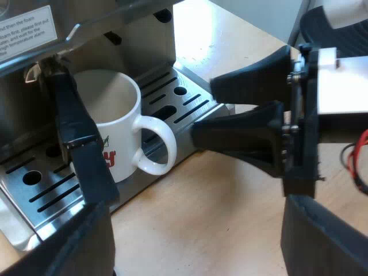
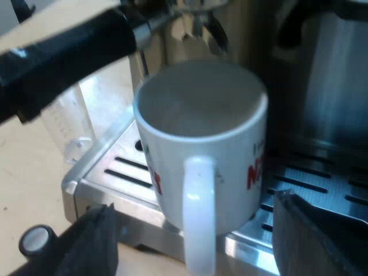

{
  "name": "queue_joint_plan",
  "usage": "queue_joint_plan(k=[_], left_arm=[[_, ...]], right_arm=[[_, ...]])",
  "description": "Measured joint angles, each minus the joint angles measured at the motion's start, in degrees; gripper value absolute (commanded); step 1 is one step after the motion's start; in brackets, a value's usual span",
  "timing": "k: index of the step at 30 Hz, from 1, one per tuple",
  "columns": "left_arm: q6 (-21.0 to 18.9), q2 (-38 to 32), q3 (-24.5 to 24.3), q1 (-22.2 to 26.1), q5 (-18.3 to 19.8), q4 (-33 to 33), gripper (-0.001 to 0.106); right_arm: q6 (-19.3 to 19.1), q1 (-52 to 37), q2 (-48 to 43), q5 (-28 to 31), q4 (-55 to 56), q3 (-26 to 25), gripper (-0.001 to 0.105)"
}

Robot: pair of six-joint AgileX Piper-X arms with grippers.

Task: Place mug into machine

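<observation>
I judge the mug (image 2: pixel 201 132) placed on the drip tray (image 1: pixel 172 100); my right gripper (image 2: pixel 194 204) and left gripper (image 1: pixel 175 141) both sit spread, gripping nothing, leaving only a retreat.

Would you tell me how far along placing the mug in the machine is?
Done: the mug stands on the drip tray, beneath the holder. In hand: the right gripper sits at the mug's handle, jaws open, not gripping. Remaining: probably just backing the arm away.
</observation>
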Motion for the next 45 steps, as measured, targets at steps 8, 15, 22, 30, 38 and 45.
queue_joint_plan(k=[8,15,22,30,38,45], left_arm=[[0.0,0.0,0.0,0.0,0.0,0.0,0.063],[0.0,0.0,0.0,0.0,0.0,0.0,0.063],[0.0,0.0,0.0,0.0,0.0,0.0,0.063],[0.0,0.0,0.0,0.0,0.0,0.0,0.063],[0.0,0.0,0.0,0.0,0.0,0.0,0.063],[0.0,0.0,0.0,0.0,0.0,0.0,0.063]], right_arm=[[0.0,0.0,2.7,0.0,-2.7,0.0,0.059],[-0.1,0.0,2.7,0.1,-2.7,0.0,0.059],[-0.9,0.0,3.7,0.3,-3.4,0.0,0.059],[-3.6,0.0,9.6,0.4,-11.1,0.0,0.059],[-3.9,-0.1,12.8,0.6,-16.2,0.0,0.059],[-4.2,-2.8,17.3,1.3,-20.9,-0.5,0.058]])
